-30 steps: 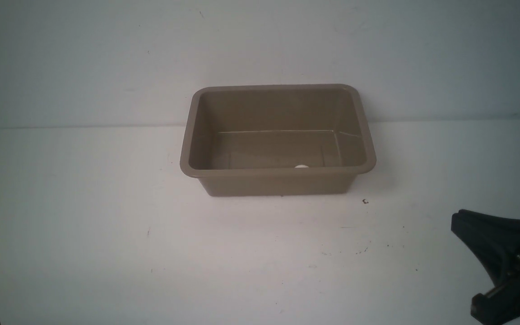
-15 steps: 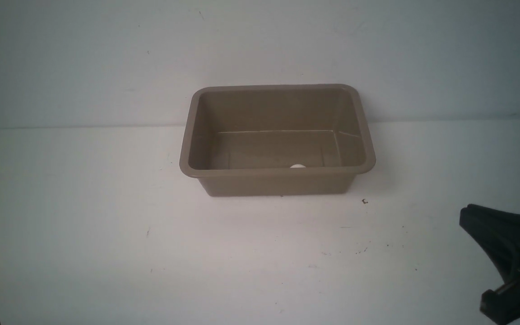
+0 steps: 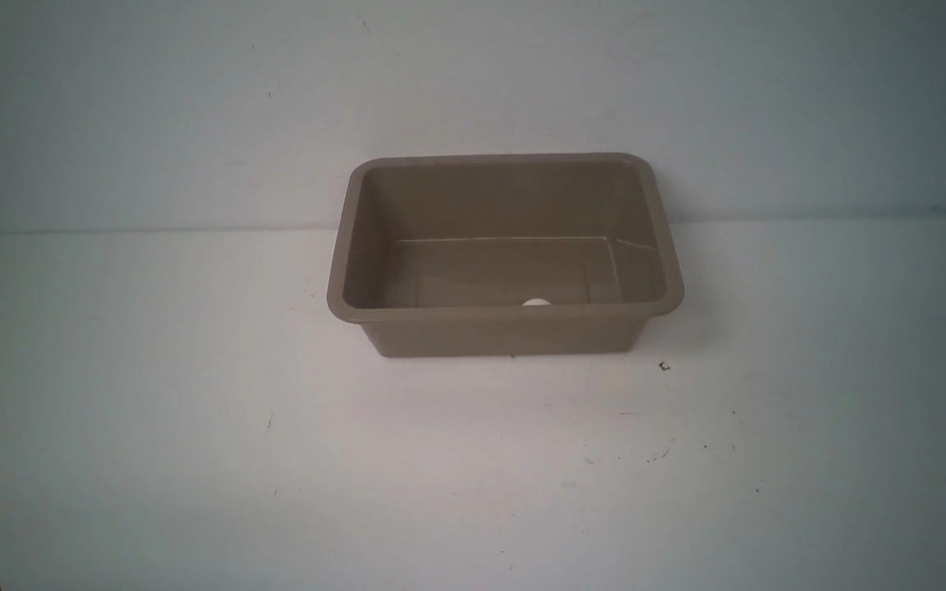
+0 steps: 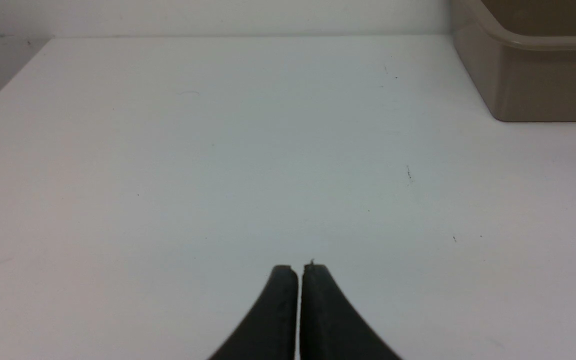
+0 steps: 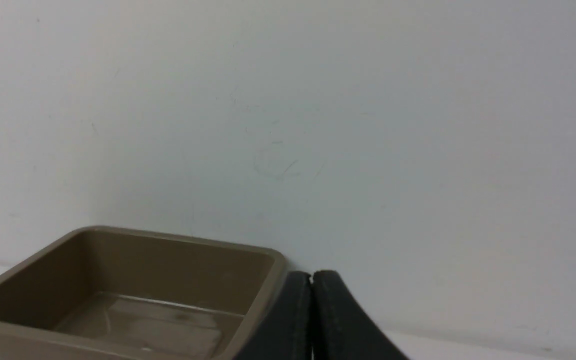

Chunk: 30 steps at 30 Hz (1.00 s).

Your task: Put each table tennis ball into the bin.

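The taupe-brown bin [image 3: 342, 295] stands upright at the back middle of the white table. A white table tennis ball [image 3: 536, 302] lies on its floor against the near wall, only its top showing over the rim. Only a tiny dark tip of my left arm shows in the front view, at the bottom left corner. In the left wrist view my left gripper [image 4: 298, 267] is shut and empty over bare table, with a corner of the bin [image 4: 528, 85] off to one side. In the right wrist view my right gripper [image 5: 311, 274] is shut with nothing in it, beside the bin [image 5: 268, 280] and facing the wall.
A white wall [image 3: 473, 98] rises right behind the bin. The white table [image 3: 194, 410] carries small dark specks, and a tiny dark bit [image 3: 664, 366] lies near the bin's front right corner. The table's left edge shows in the left wrist view.
My right arm, seen at the front view's lower right earlier, has drawn back out of that view. The ball has rolled slightly leftward inside the bin.
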Available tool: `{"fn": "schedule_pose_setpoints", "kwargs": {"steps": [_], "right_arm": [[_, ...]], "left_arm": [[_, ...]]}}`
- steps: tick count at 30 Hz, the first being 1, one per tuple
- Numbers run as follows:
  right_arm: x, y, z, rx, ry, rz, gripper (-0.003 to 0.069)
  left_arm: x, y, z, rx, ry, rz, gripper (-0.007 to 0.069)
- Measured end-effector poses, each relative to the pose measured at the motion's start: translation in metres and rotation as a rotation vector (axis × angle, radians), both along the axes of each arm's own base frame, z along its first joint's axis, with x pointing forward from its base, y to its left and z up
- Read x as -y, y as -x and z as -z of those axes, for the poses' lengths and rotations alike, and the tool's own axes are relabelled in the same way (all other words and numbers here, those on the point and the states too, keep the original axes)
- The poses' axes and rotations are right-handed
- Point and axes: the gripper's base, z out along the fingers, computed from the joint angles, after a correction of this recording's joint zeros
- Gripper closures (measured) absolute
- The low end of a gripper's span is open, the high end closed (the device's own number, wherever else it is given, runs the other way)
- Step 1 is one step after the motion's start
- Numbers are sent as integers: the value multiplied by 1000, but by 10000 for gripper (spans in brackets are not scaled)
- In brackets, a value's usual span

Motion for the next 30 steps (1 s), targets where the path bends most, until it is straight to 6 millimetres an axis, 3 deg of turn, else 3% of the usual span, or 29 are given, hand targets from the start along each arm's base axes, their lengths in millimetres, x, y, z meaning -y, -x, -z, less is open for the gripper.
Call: {"fn": "schedule_pose_setpoints", "kwargs": {"steps": [4, 20, 27, 30], "right_arm": [[3, 8, -5, 49, -5, 24, 673], [5, 11, -5, 51, -1, 37, 673], [14, 25, 26, -76, -42, 118, 673], [15, 27, 55, -141, -71, 124, 673]], "left_arm": [[0, 0, 0, 0, 0, 0, 629], [0, 0, 0, 0, 0, 0, 629], [0, 0, 0, 0, 0, 0, 629], [0, 0, 0, 0, 0, 0, 629]]}}
